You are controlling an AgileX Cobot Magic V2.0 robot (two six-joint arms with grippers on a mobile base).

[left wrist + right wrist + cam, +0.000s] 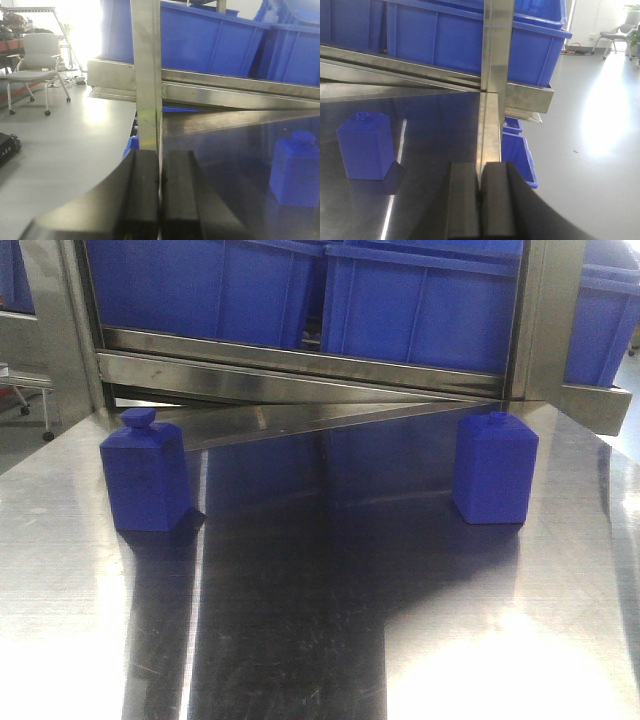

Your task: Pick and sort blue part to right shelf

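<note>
Two blue bottle-shaped parts stand upright on the steel table. One (145, 472) is at the left, one (495, 468) at the right. The left part also shows in the left wrist view (296, 170), off to the right of my left gripper (160, 175). The right part shows in the right wrist view (366, 145), off to the left of my right gripper (480, 182). Both grippers are shut and empty, hovering at the table's side edges. Neither gripper shows in the front view.
A steel shelf rack (300, 360) with blue bins (420, 300) stands behind the table (320, 640). Its upright posts (147, 75) (497, 45) rise just ahead of each gripper. Blue bins (517, 155) sit on the floor at right. An office chair (37, 65) stands far left.
</note>
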